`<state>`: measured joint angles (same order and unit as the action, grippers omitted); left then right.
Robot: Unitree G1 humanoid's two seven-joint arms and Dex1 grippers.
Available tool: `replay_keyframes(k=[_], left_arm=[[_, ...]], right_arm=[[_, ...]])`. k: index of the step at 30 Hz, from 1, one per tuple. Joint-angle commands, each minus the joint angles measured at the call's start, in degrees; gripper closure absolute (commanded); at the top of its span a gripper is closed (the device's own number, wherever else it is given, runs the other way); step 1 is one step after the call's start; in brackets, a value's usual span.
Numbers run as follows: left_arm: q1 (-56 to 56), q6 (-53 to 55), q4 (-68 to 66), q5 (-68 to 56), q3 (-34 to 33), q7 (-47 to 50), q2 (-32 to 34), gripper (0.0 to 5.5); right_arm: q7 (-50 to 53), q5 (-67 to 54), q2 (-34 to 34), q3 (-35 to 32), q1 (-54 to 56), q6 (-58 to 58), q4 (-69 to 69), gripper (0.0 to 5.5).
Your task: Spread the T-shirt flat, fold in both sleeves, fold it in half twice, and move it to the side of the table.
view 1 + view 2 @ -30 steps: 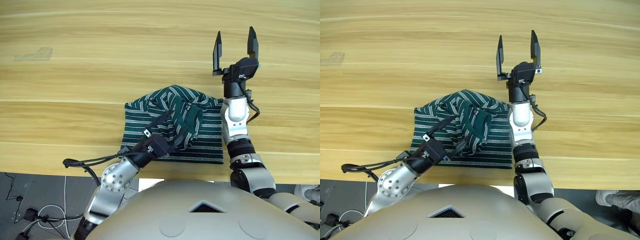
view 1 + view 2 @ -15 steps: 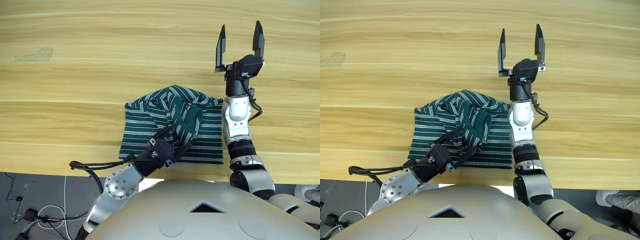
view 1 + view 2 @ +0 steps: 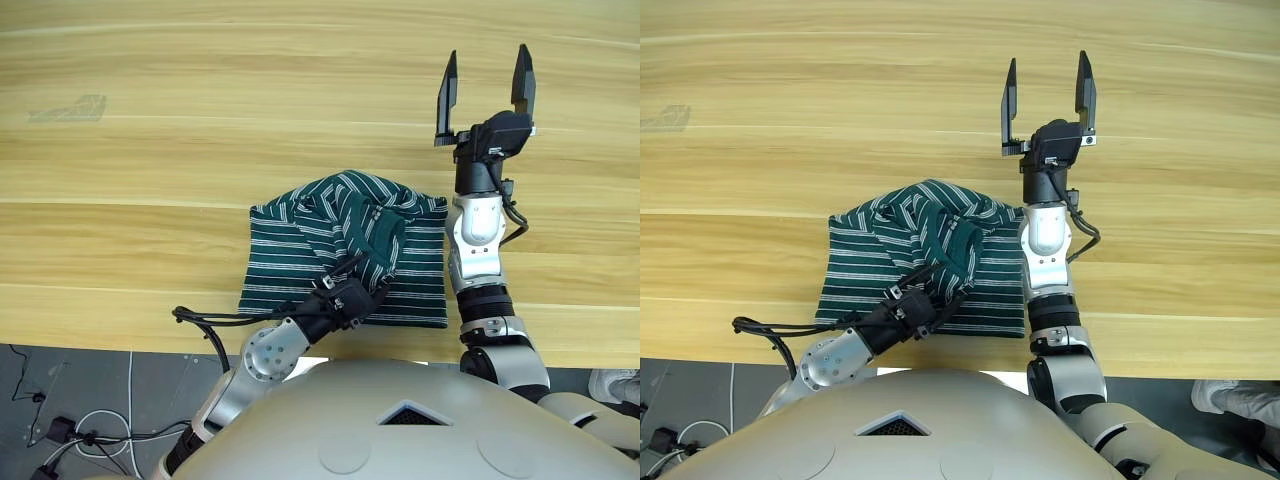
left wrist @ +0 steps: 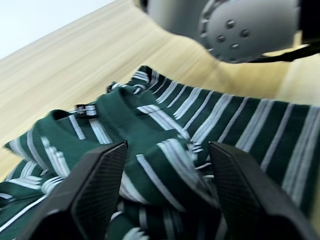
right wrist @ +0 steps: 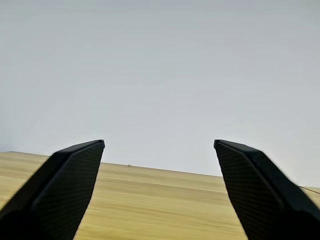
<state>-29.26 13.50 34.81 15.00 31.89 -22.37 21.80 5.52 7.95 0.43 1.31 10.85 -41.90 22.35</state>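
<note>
Moved: left gripper (image 3: 362, 278) slid rightward along the T-shirt's near edge; right gripper (image 3: 486, 75) edged farther out.

Eye views: T-shirt (image 3: 290, 260), folded, at the bench's (image 3: 200, 120) near edge, long axis left-right, rumpled collar part toward the far side.

Left wrist view: left gripper (image 4: 167, 150) spread apart, straddling the rumpled fold.

Right wrist view: right gripper (image 5: 159, 145) spread wide above the bench.

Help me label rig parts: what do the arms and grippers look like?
The left arm and right arm are silver-grey with black joint bands. The left gripper and right gripper each have two black, tapered fingers. Black cables loop beside both wrists.
</note>
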Motion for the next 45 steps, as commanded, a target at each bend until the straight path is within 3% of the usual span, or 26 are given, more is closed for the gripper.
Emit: replay_keyframes(k=[1, 7, 19, 40, 45], left_arm=[[0.88, 0.98, -0.9, -0.17, -1.83, 1.36, -0.62, 2.49], [0.94, 1.07, -1.24, -0.98, -2.64, 1.68, -1.02, 2.49], [-0.76, 1.0, -0.36, -1.98, -0.79, 0.09, 0.36, 4.33], [-1.55, 2.02, -0.47, -2.19, 0.35, -0.11, 0.3, 4.33], [-1.05, 2.16, -0.74, -2.23, -0.17, -0.01, -0.13, 5.22]], right_arm=[[0.07, -0.98, 0.23, -0.34, -0.62, 1.23, -1.51, 1.46], [0.06, -0.85, 0.32, -0.27, -0.7, 1.4, -1.69, 1.46], [-0.01, -0.72, 0.11, -0.29, -0.49, 1.4, -1.66, 1.46], [-0.18, -0.73, 0.12, -0.13, -0.68, 2.16, -3.33, 1.46], [-0.1, -0.55, 0.15, -0.05, -0.32, 2.0, -2.8, 1.46]])
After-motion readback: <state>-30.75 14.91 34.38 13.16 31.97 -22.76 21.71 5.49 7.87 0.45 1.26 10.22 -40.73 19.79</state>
